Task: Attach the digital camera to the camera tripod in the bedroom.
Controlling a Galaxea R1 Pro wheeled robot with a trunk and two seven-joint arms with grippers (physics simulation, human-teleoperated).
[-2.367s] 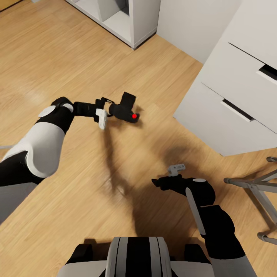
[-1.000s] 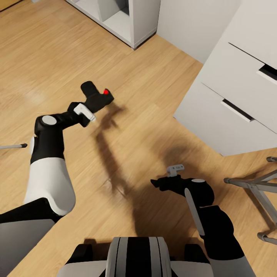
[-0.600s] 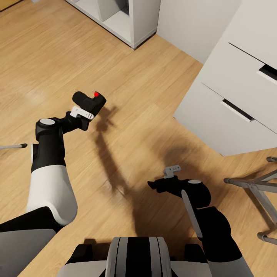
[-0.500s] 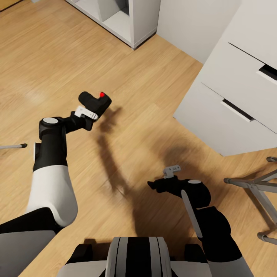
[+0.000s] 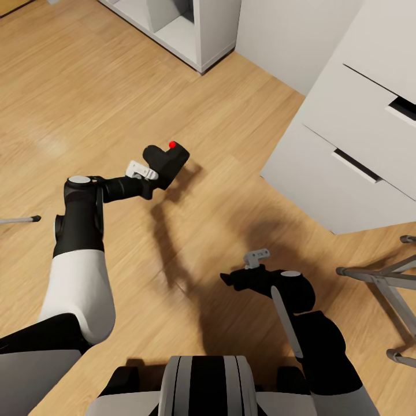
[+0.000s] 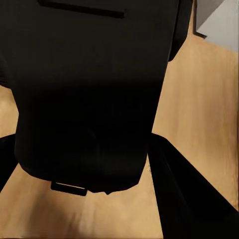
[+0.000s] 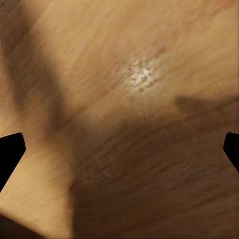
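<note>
The digital camera [image 5: 167, 163], small and black with a red dot on top, hangs above the wood floor in the head view, left of centre. My left gripper [image 5: 153, 173] is shut on its near side, with the white clip beside it. In the left wrist view the camera's dark body [image 6: 89, 89] sits between the black fingers [image 6: 189, 199]. My right gripper [image 5: 230, 281] hovers low over the floor near the robot's base; its fingertips [image 7: 10, 154] stand wide apart with bare floor between them. A thin grey rod with a black tip [image 5: 20, 219] pokes in at the left edge; I cannot tell whether it belongs to the camera tripod.
A white drawer chest [image 5: 358, 144] stands at the right and white cube shelves [image 5: 190, 29] at the top. A low grey metal frame [image 5: 381, 283] lies at the right edge. Open plank floor [image 5: 86, 86] spreads to the left and ahead.
The left arm first swung the camera left and away, then in the last half second brought it back to the right. The right gripper drifted slightly left.
</note>
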